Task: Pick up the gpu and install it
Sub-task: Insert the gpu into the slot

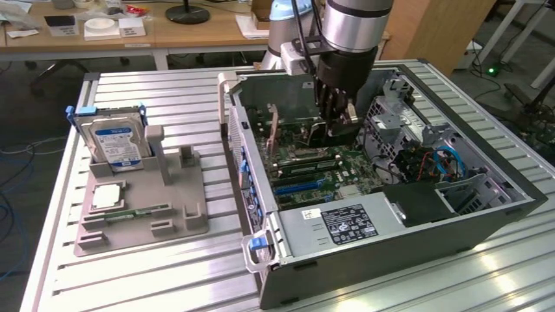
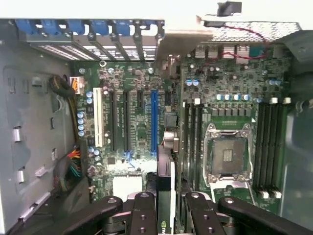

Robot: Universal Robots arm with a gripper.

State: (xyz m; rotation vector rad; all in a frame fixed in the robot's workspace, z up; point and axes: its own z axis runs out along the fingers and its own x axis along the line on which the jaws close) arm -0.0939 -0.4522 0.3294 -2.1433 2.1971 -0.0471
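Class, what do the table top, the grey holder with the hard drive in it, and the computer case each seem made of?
Table top: probably aluminium; ribbed silvery slats with a dull sheen.
Grey holder: likely plastic; matte, one even grey.
Computer case: seemingly sheet metal; thin folded walls, dark outside, bare silver inside.

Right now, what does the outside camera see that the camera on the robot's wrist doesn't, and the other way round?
Exterior view: the robot arm reaching down into the open computer case, the power supply inside the case, and beside the case a grey holder with a blue-labelled hard drive standing in it.
Wrist view: a close look straight down at the board, with a white expansion slot among black ones.
Both: the green motherboard and the gripper shut on the gpu above it.
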